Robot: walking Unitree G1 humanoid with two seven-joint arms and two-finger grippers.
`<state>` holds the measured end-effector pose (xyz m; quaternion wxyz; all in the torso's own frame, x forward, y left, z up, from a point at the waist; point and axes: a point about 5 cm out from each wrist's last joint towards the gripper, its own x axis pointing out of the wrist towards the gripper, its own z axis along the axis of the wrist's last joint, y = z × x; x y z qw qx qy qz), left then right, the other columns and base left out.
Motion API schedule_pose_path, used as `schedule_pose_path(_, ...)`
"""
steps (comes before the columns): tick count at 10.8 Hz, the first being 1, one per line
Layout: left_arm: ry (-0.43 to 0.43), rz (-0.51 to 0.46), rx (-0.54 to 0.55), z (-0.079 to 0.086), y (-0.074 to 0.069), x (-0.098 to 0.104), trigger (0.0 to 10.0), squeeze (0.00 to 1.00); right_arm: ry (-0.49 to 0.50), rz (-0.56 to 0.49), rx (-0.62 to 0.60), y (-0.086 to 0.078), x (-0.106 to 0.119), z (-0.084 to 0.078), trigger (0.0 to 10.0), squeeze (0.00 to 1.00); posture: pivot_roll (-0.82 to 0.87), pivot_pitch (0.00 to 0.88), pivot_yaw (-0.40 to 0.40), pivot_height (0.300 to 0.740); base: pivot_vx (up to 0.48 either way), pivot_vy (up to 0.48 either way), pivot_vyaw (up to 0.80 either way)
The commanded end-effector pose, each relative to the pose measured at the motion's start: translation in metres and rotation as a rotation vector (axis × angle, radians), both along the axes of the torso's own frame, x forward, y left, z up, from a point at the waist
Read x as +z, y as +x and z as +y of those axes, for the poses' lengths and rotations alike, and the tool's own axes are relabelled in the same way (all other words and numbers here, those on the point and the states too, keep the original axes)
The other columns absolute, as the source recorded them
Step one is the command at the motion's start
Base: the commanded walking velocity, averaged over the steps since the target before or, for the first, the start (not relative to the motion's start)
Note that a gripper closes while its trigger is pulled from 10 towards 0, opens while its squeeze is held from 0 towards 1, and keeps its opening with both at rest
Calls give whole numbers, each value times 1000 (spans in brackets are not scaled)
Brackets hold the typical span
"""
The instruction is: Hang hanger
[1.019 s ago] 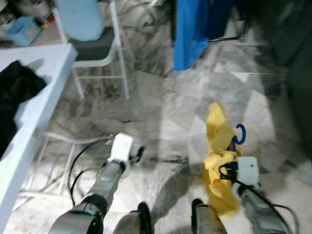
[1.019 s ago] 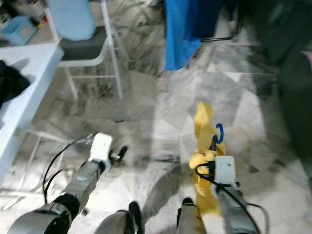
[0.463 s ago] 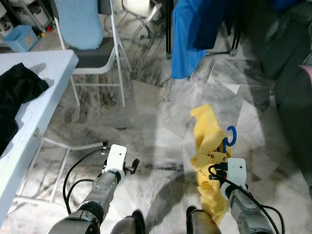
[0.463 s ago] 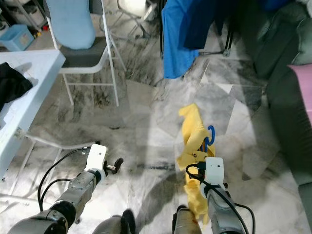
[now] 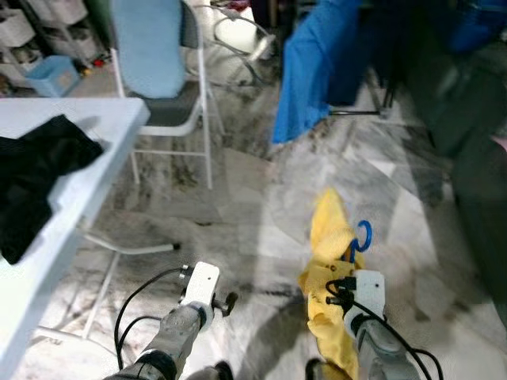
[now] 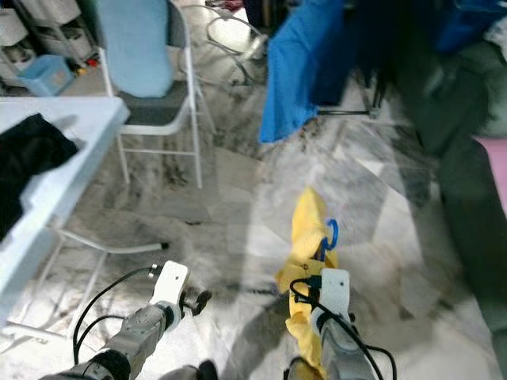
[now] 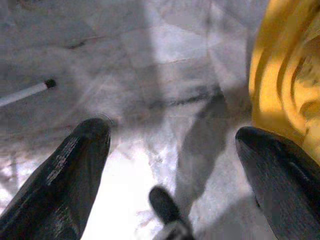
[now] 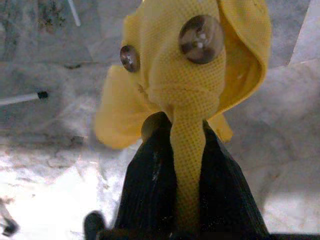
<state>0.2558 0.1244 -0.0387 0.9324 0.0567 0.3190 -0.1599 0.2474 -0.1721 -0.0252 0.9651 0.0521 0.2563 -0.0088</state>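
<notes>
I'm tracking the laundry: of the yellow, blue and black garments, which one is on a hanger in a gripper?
The yellow garment, with a blue hanger hook poking from it, clamped in the right gripper. The blue garment hangs farther off; the black garment lies on the table.

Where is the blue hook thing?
The blue hanger hook pokes up from the yellow garment on the robot's right, just ahead of the right end effector, which is shut on that garment above the marble floor.
</notes>
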Motion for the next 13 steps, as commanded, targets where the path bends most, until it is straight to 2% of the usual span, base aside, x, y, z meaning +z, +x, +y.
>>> schedule_pose_path(1,12,29,-15,1,-4,-4,10000,0,-1,-8,-12,-2,-1,-2,10000,0,-250,119,98,740,382,0,-494)
schedule_pose_path(5,25,57,-15,1,-8,-7,10000,0,-3,-2,-30,-1,-3,-7,10000,0,-255,112,96,740,405,0,-608)
schedule_pose_path(9,34,71,-27,-4,-12,-10,10000,0,-7,-6,-34,0,-3,-8,10000,0,-261,113,102,740,398,0,0)
schedule_pose_path(12,56,89,-3,12,-15,-13,10000,0,17,-20,0,-2,-4,-2,10000,0,-264,117,106,740,446,0,0)
schedule_pose_path(13,56,86,-3,14,-14,-12,10000,0,25,-29,6,0,-3,1,10000,0,-262,118,106,740,412,-244,800)
